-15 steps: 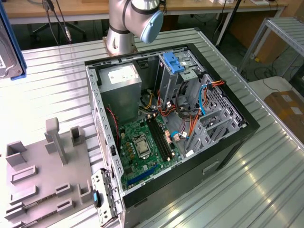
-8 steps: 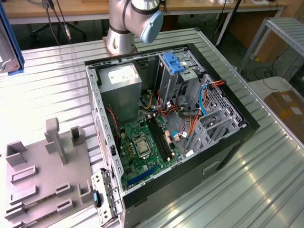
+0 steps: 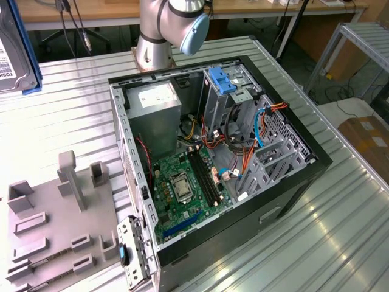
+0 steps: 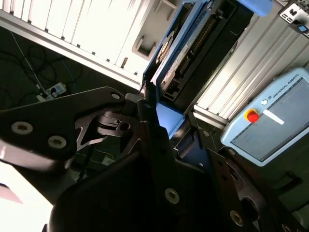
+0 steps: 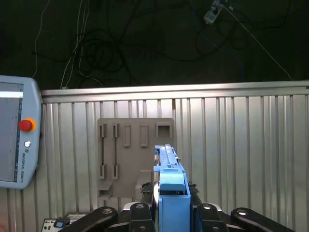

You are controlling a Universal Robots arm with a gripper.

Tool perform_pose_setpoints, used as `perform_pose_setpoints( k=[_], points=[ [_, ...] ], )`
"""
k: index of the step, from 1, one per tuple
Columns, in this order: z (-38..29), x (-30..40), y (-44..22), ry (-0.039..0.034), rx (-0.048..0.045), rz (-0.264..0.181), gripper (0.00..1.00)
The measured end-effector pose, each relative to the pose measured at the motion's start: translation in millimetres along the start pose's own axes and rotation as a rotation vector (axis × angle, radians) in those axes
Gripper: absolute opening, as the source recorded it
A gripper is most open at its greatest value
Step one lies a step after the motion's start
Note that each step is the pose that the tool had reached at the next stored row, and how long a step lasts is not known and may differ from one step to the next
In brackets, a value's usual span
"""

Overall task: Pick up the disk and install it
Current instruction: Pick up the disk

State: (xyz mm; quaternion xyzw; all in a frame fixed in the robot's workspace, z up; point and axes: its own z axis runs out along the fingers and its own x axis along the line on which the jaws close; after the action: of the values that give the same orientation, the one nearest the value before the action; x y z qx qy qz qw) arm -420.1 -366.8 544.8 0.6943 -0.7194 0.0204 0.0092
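My gripper (image 5: 171, 211) is clenched on the disk (image 5: 170, 180), carried edge-on above the slatted table (image 5: 241, 145), as both wrist views show. The first wrist view adds the grey fixture plate (image 5: 130, 154) beyond it and the teach pendant (image 5: 14, 140) nearby. The exterior view gives me the open computer case (image 3: 292, 182), well apart, with cables (image 3: 240, 155) crowding its drive bays.
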Motion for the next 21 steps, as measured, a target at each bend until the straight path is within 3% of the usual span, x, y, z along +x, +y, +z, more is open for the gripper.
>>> perform_pose_setpoints(
  k=[7,21],
  points=[
    [0.3,-0.5,-14.5,0.0001,0.0,0.0,0.37],
    [1.1,-1.4,-37.0,-0.0001,0.0001,0.0,0.37]
  ],
)
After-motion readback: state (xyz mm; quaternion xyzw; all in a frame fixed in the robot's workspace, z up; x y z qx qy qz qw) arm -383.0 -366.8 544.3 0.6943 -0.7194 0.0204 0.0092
